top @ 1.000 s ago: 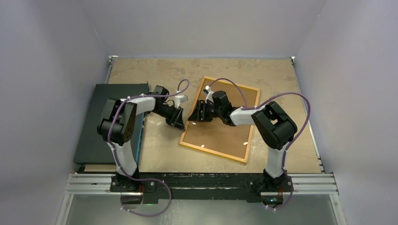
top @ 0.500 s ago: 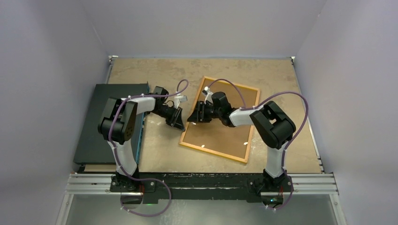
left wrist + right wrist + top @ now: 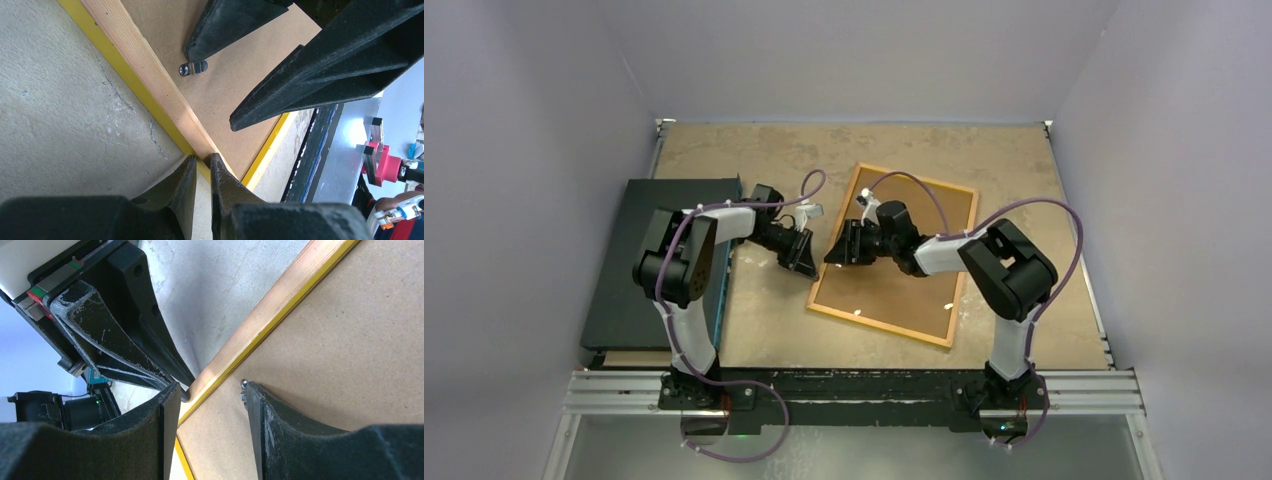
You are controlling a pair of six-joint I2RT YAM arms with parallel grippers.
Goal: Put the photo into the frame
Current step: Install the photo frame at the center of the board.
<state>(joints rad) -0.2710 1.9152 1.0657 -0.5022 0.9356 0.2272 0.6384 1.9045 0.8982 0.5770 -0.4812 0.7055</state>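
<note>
Thin yellow-orange picture frame [image 3: 877,326] lies back-up and skewed on the tan counter [image 3: 754,330], right of centre, with the brown backing board [image 3: 884,290] seated in it. Photo not made out in any view. Change: left fingers [image 3: 181,186] have narrowed to nearly together, tips at the frame's left rail, nothing seen between them, likely bracing it. Right fingers [image 3: 262,425] are apart, straddling that rail, one tip at the small metal tab [image 3: 193,68], so the backing probably comes out first.
</note>
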